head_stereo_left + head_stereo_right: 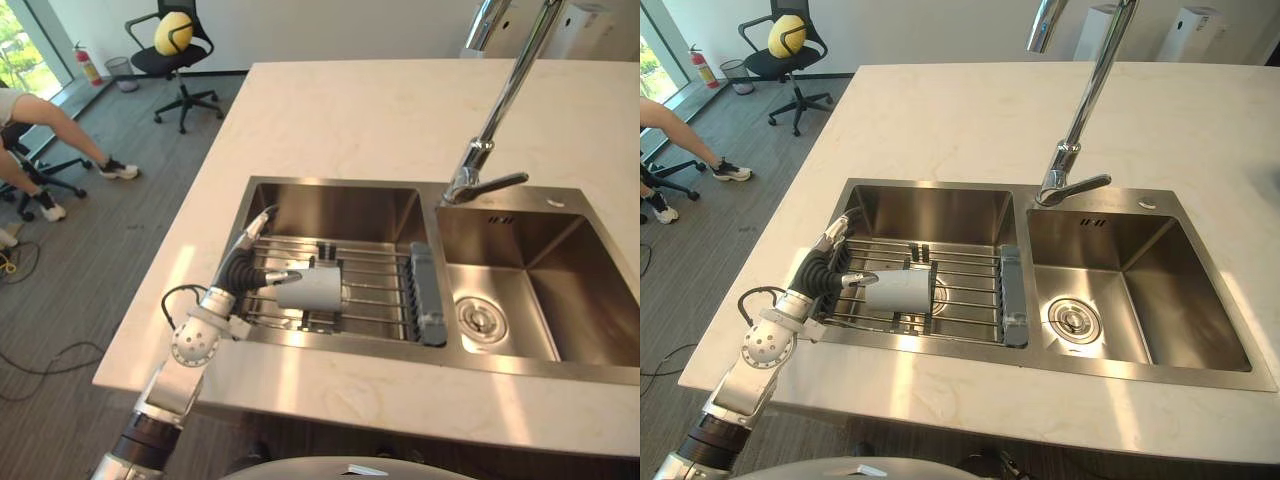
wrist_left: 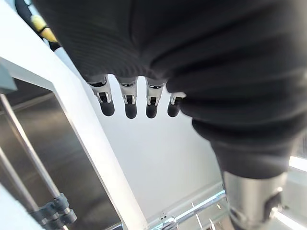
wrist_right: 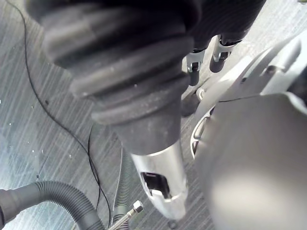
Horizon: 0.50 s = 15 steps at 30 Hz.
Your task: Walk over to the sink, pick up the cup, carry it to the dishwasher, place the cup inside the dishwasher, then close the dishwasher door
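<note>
left hand (image 1: 243, 266) fingers straight and spread, holding nothing | cup (image 1: 311, 288) on its side on wire rack (image 1: 385, 292), just past its thumb | risk: smooth cup may roll along the bars under a partial grasp | right hand (image 3: 158, 177) relaxed | steel sink (image 1: 330, 205), pale counter (image 1: 380, 120); office chair (image 1: 175, 60) and seated person (image 1: 50, 125) well behind the hand

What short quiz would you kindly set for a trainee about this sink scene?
1. True or false: the cup stands upright in the right basin.
2. Multiple choice: the cup lies on A) the wire rack, B) the drain, C) the countertop.
3. Short answer: which hand is at the cup?
Key: 1 false, it lies on its side in the left basin; 2 A; 3 the left.
</note>
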Motion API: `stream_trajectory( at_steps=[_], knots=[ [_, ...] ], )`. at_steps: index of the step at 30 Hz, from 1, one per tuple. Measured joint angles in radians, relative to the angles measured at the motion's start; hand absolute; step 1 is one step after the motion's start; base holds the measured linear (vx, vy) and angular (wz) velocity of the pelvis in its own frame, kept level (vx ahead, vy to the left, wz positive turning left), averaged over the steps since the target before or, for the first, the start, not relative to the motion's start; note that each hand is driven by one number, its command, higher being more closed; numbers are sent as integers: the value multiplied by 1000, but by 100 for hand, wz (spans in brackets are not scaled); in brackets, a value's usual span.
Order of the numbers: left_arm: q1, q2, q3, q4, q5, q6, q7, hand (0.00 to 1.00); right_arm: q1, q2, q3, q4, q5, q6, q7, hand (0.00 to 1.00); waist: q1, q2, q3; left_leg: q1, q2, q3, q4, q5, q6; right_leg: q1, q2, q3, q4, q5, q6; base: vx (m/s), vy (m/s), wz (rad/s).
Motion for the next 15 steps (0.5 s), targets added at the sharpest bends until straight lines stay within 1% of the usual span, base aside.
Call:
stream_trajectory(
  at_steps=[2,5,6,7,9,12,13,14,15],
  knots=[
    [-35,34,-19,20,57,-20,17,0,1,0,0,0,16,1,3,0,-9,-2,-1,1,0,10,0,-3,-2,-1,1,10,-12,12,7,21,3,-18],
    [-73,96,-71,63,114,-32,24,0,3,-5,-1,0,50,2,6,0,-21,-9,-4,16,0,41,0,-14,-6,-1,4,40,-25,20,5,11,3,-28],
    [-75,106,-85,72,121,-32,23,0,5,-7,-1,0,51,1,8,0,-25,-11,-7,18,0,47,0,-17,-6,-2,4,46,-26,20,5,11,3,-28],
    [-85,123,-112,90,142,-32,22,0,10,-11,-3,0,52,0,11,0,-36,-15,-11,20,-1,55,0,-19,-5,-4,4,51,-28,21,4,11,2,-17],
    [-99,136,-147,125,161,-32,17,0,21,-16,-6,0,60,0,12,0,-44,-20,-10,28,-1,66,0,-25,-6,-5,4,55,-28,23,2,1,1,-21],
    [-102,144,-182,165,189,-6,4,0,51,-25,-30,1,91,2,19,0,-55,-22,-10,38,0,87,0,-33,-9,-7,4,60,-28,23,2,3,-3,-18],
    [-102,149,-187,179,191,0,4,0,57,-25,-46,1,140,10,23,0,-60,-22,-10,40,0,90,1,-35,-10,-7,4,61,-28,23,2,10,-7,-12],
    [-102,160,-188,196,192,8,4,0,65,-25,-63,2,222,20,25,0,-67,-22,-10,42,0,93,1,-37,-11,-8,4,61,-28,23,2,13,-10,-13],
    [-107,171,-189,217,192,14,3,0,71,-26,-83,4,278,34,28,0,-70,-22,-10,46,0,96,2,-40,-11,-7,4,61,-28,23,2,12,-9,-11]
  ],
)
